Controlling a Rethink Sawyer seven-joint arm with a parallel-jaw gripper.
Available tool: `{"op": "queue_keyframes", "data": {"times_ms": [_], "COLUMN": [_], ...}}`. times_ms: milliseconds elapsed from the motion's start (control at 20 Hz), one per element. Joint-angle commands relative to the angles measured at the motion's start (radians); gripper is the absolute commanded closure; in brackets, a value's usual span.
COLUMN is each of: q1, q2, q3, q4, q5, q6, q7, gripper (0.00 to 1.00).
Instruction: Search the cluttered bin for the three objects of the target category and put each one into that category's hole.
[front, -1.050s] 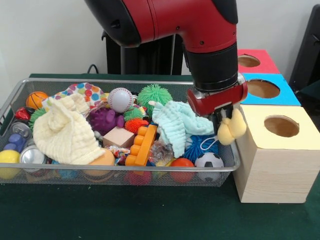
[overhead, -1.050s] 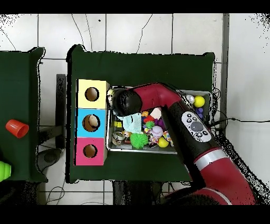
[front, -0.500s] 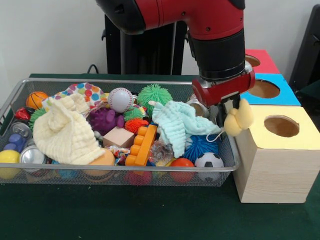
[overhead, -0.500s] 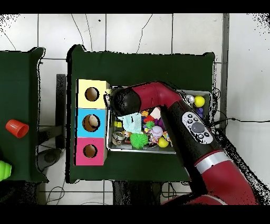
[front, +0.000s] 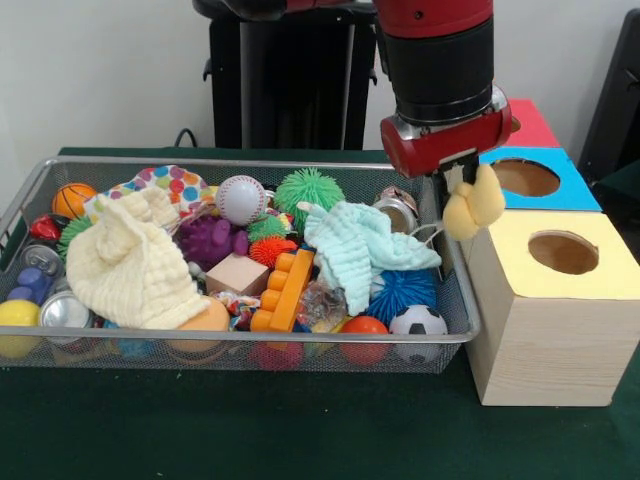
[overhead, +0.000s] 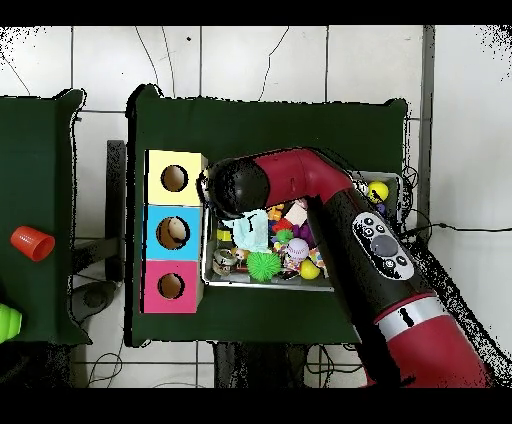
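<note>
One pale yellow plush toy (front: 473, 203), dangling

Three holed boxes (front: 545, 300); one wire bin (front: 240, 345); two cloths (front: 130, 265).

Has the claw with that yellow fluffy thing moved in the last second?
Yes. The claw lifted the yellow fluffy thing up from the basket's rim.
</note>
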Motion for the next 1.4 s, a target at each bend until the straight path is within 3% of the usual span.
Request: {"op": "queue_keyframes", "data": {"times_ms": [50, 400, 750, 1150, 1400], "q1": [-0.008, 0.015, 0.078, 0.09, 0.09], "q2": [-0.043, -0.083, -0.071, -0.139, -0.161], "q3": [0.009, -0.007, -0.035, -0.066, -0.073], "q4": [0.035, 0.087, 0.042, 0.191, 0.244], "q5": [0.046, 0.069, 0.084, 0.118, 0.125], "q6": [0.16, 0.15, 0.186, 0.081, 0.052], "q7": [-0.101, -0.04, 0.009, 0.105, 0.104], "gripper": [1.0, 1.0, 1.0, 1.0, 1.0]}}
